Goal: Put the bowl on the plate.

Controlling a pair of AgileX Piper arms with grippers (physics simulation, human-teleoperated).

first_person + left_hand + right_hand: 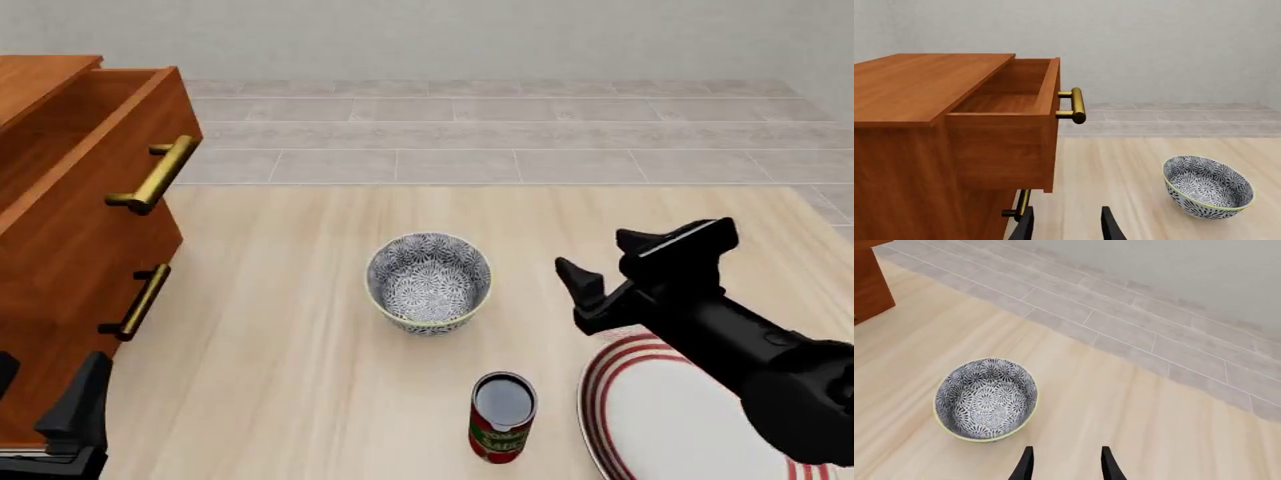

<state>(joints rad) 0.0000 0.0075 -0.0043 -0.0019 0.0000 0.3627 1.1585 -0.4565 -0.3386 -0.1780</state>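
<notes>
Bowl (429, 281) empty, upright on table; drawer (1012, 102) open, empty; both hands (607, 275) (1066, 225) open.

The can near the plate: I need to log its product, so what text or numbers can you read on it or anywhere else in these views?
Can: its red and green label carries lettering, too small and blurred to read.
Bowl, plate, drawer cabinet: no text.

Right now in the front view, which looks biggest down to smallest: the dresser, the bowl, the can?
1. Dresser, biggest by far, even cut off at the edge.
2. Bowl.
3. Can, smallest, narrower than the bowl though it sits nearer the camera.
</notes>
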